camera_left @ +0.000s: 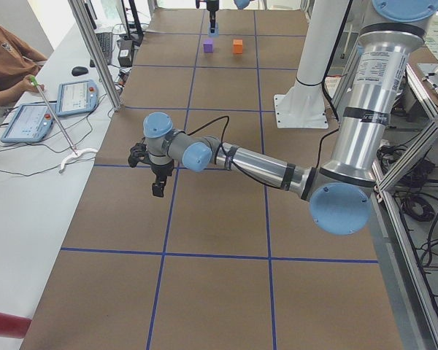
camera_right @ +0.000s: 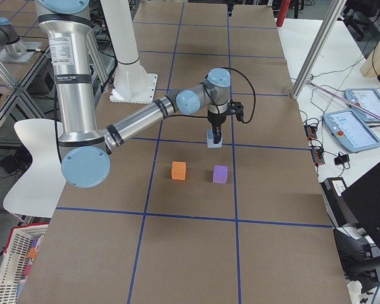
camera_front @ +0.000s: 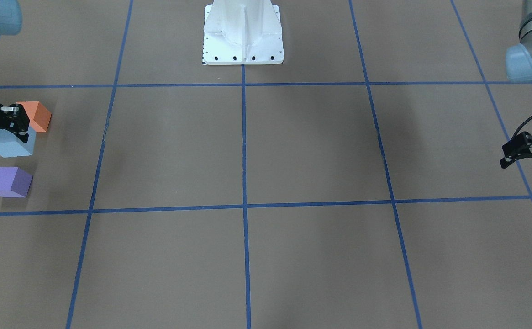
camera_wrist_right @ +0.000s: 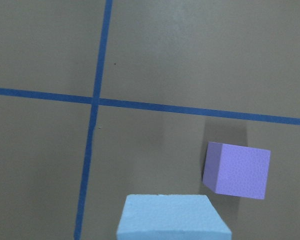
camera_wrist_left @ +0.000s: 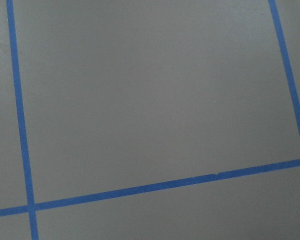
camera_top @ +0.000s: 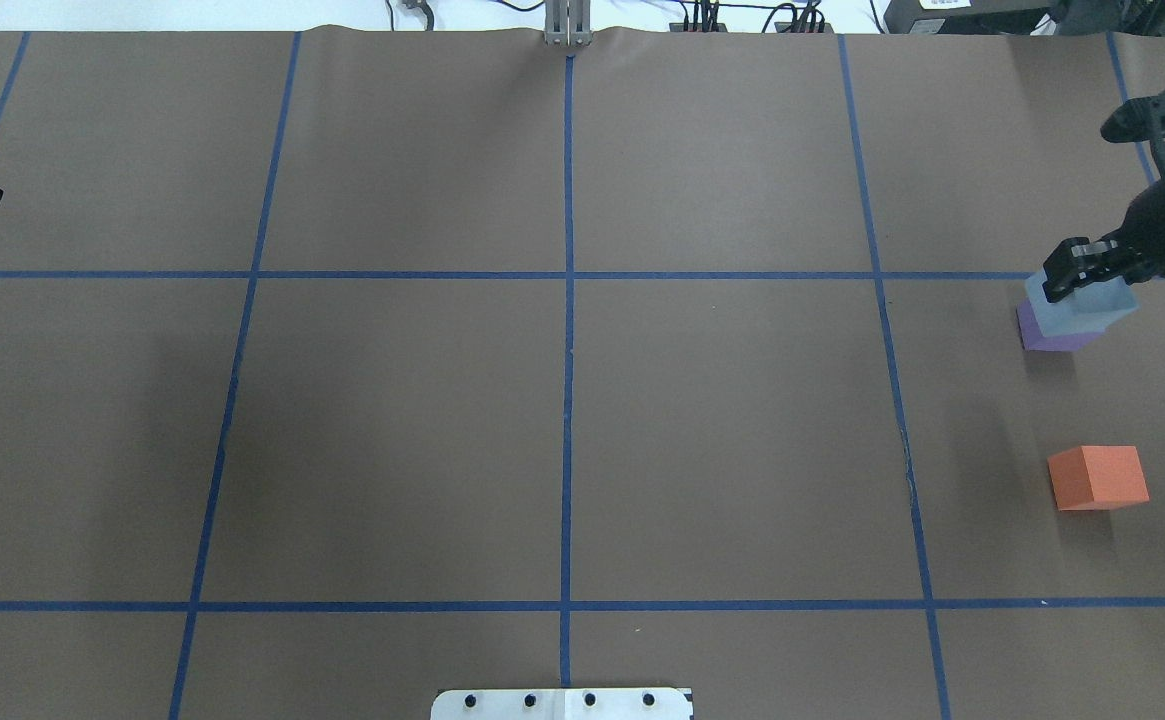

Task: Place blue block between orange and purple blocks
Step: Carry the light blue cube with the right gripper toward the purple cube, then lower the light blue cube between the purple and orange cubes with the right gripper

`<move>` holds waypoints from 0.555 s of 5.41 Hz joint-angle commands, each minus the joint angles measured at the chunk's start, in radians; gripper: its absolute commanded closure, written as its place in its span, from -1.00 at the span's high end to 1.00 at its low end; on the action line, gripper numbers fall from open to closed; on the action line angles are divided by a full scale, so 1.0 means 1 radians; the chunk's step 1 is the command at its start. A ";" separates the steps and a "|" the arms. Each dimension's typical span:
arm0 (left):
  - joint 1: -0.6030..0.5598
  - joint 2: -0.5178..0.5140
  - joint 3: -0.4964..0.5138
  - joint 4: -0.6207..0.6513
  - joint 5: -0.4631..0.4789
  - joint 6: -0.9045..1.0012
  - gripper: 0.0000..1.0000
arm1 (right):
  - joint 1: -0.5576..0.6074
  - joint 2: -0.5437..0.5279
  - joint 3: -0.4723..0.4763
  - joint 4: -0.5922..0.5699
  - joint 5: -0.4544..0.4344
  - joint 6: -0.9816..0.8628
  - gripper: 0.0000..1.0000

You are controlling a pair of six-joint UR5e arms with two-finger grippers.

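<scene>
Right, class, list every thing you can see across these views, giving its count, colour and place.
blue block: one, pale blue, held in the right claw, close by the purple block
orange block: one, orange, on the table, apart from the other two
purple block: one, violet, on the table
table: one, brown with a blue tape grid
base mount: one, white, at the robot's edge of the table
tablets: two, grey-blue, on the side desk
person: one, brown sleeve, at that desk
right claw: one, black, shut on the blue block
left claw: one, black, open, over bare table
</scene>
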 commanded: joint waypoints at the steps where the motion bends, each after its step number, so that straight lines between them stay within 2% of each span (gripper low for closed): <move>1: 0.003 0.001 -0.001 -0.001 0.004 -0.001 1.00 | 0.003 -0.043 -0.078 0.039 0.002 0.003 -1.00; 3: 0.005 0.001 0.001 -0.001 0.007 -0.001 1.00 | 0.000 -0.040 -0.138 0.056 0.000 0.006 -1.00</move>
